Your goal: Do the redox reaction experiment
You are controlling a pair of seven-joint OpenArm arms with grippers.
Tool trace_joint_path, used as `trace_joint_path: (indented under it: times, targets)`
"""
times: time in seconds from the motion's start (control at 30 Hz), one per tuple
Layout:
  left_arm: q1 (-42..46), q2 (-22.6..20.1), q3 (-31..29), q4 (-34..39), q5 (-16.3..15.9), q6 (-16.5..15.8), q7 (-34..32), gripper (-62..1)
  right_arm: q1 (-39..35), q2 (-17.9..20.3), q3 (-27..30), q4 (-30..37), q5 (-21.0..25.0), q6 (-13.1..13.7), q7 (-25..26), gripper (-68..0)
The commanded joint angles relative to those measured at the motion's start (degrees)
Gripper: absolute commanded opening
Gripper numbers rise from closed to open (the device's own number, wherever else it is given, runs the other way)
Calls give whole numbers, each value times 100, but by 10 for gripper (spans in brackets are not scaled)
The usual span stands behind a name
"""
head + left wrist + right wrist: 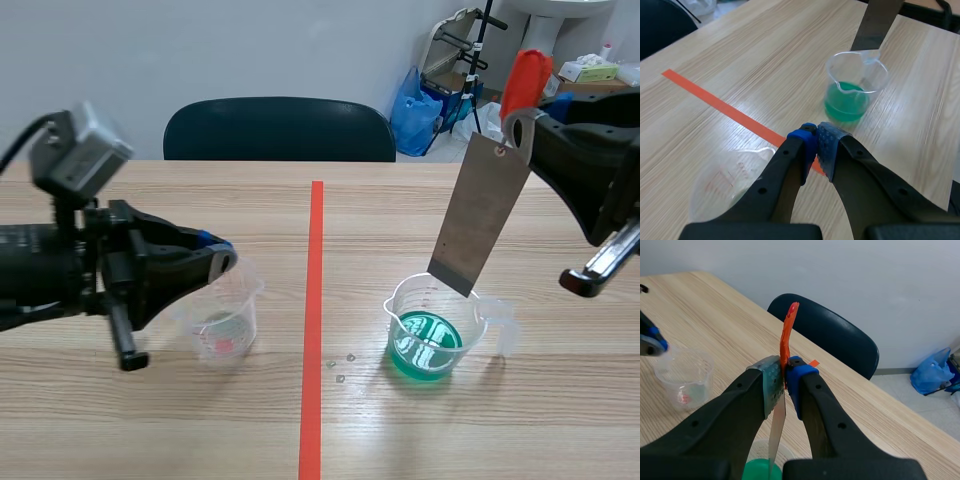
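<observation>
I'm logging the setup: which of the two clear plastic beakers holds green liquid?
The clear plastic beaker under the grey metal strip held by the right gripper; it holds green liquid. The other clear beaker, beside the left gripper, looks almost empty.

A dark chair stands pushed in at the far edge of the wooden table. Right of the chair, a blue plastic bag sits on the floor. Beyond the bag are a folded metal rack and a tissue box.

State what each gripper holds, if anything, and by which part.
The right gripper pinches the metal strip at its top end, by the orange-red handle. The left gripper is shut, holding nothing.
</observation>
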Motion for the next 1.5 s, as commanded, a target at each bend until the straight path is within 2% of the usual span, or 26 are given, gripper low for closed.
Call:
trace_joint_path:
  times: [0.0,0.13,0.33,0.4,0.53,0.7,0.83,1.47]
  targets:
    - [-229,304,107,-179,-39,-9,50,-584,68,28,11,90,63,-37,103,-656]
    - [-960,885,737,-649,-44,-9,341,-584,68,28,11,90,63,-37,105,-656]
    - [-1700,1659,1370,-1180,-131,2,651,-584,68,28,11,90,63,-37,103,-656]
    - [-1878,1871,1517,-1373,-267,11,684,-584,68,28,11,90,63,-37,103,-656]
    - [-2133,2251,1700,-1720,-275,205,688,-584,68,28,11,90,63,-37,103,-656]
    - [-2330,2625,1825,-2085,-275,201,706,-584,68,28,11,90,63,-37,101,-656]
    - [-2387,2750,1910,-2212,-275,201,708,-584,68,28,11,90,63,-37,98,-656]
    - [-2387,2745,1910,-2216,-219,144,710,-584,68,28,11,90,63,-37,85,-656]
